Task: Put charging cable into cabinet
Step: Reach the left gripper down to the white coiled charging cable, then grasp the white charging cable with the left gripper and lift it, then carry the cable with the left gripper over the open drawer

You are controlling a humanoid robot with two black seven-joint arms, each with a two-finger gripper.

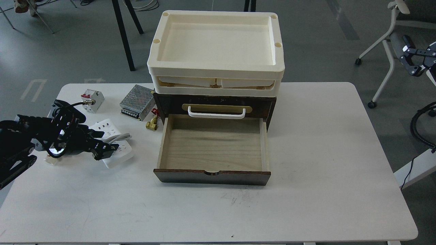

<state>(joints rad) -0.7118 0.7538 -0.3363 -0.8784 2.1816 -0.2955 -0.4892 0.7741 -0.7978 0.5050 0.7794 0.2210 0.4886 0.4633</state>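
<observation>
Both fingers of the left gripper [102, 144] straddle the charging cable [114, 143], jaws parted around its coiled middle.

The cable [114, 141], a white power strip with its cord wound round the middle, is lying flat on the table, left of the cabinet [214, 136]. The dark brown cabinet's lower drawer is standing pulled out, showing pale wood inside.

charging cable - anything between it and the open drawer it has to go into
Nothing visible blocks the way. The charging cable lies left of the cabinet, with the left gripper over it. The drawer is pulled out and empty. A small brass fitting sits near the drawer's back left corner, off the direct path.
</observation>
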